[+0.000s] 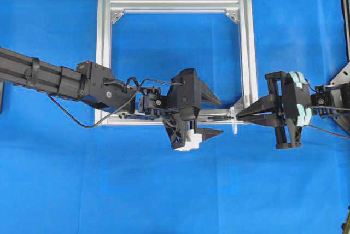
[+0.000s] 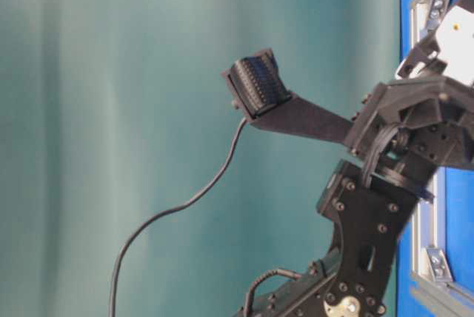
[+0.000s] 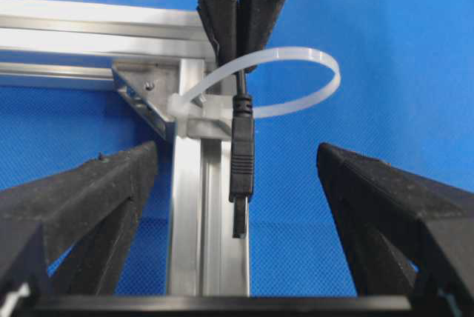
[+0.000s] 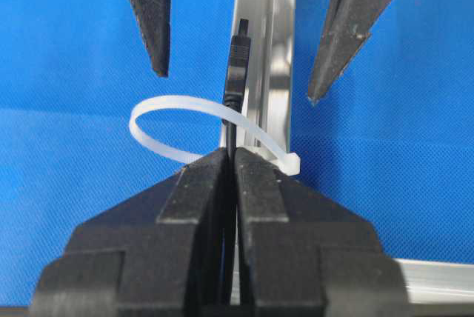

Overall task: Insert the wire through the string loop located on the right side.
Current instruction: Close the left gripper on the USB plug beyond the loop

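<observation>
Right gripper [image 4: 231, 155]: my jaws are pressed together on the wire [image 4: 235, 72], gripping it just behind its plug tip. Left gripper [image 3: 237, 176]: my jaws stand wide apart, holding nothing, one finger on each side of the plug.

Right wrist view: the wire leaves my closed fingertips, passes through the string loop [image 4: 159, 109], and its plug stands beyond the loop, between the two open left fingers [image 4: 152, 17]. The loop is a whitish translucent band fastened to the silver frame [image 4: 270, 50].

Left wrist view: the same arrangement from the opposite side. The plug [image 3: 241, 161] hangs toward the camera, past the string loop [image 3: 311, 80], midway between my open fingers and touching neither. A corner bracket [image 3: 141, 87] sits just beside the loop's fastening.

Overhead view: the two grippers face each other tip to tip at the frame's [image 1: 246, 53] lower right corner, on the blue table cover [image 1: 175, 190]. The loop [image 1: 234, 119] is only a small pale mark there; the wire cannot be made out.

Table-level view: arm hardware, a thicker cable [image 2: 170, 213] and part of the silver frame are visible; neither loop nor wire shows.
</observation>
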{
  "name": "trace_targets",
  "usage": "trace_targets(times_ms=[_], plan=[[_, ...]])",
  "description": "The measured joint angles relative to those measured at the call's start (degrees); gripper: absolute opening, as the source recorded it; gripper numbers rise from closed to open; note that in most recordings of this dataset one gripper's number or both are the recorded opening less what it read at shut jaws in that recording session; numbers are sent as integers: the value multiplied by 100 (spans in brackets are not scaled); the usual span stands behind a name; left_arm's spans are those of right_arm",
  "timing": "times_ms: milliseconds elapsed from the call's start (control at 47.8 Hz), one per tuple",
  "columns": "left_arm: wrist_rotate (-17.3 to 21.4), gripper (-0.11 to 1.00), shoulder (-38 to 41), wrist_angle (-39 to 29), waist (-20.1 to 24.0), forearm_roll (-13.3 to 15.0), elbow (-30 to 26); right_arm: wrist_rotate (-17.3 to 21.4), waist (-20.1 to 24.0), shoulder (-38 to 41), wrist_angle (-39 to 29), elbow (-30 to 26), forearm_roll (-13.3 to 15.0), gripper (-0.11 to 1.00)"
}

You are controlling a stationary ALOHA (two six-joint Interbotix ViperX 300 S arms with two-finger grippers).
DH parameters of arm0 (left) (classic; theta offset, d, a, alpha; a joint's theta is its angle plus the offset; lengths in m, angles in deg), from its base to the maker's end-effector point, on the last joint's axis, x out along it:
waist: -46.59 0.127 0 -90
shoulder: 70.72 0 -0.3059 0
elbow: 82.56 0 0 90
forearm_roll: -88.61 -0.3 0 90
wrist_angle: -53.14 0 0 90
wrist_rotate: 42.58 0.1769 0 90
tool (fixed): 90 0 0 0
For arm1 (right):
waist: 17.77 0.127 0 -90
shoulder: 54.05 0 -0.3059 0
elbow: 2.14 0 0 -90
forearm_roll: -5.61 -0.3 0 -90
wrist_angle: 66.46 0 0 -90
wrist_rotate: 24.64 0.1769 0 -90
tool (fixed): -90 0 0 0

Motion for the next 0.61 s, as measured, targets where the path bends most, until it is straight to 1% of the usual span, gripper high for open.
trace_targets(times_ms=[293,439,481,523,606], plan=[[0,90,0,-9,9,0,-9,0,0,0,-9,0,9,-4],[0,88,0,-26,9,9,-9,0,0,0,0,0,0,-4],[0,85,0,-35,0,9,-9,0,0,-9,-9,0,0,-4],[0,78,0,-62,0,9,-9,0,0,0,-9,0,0,-4],[0,57,0,-123,0,9,-26,0,-9,0,-9,0,9,-4]])
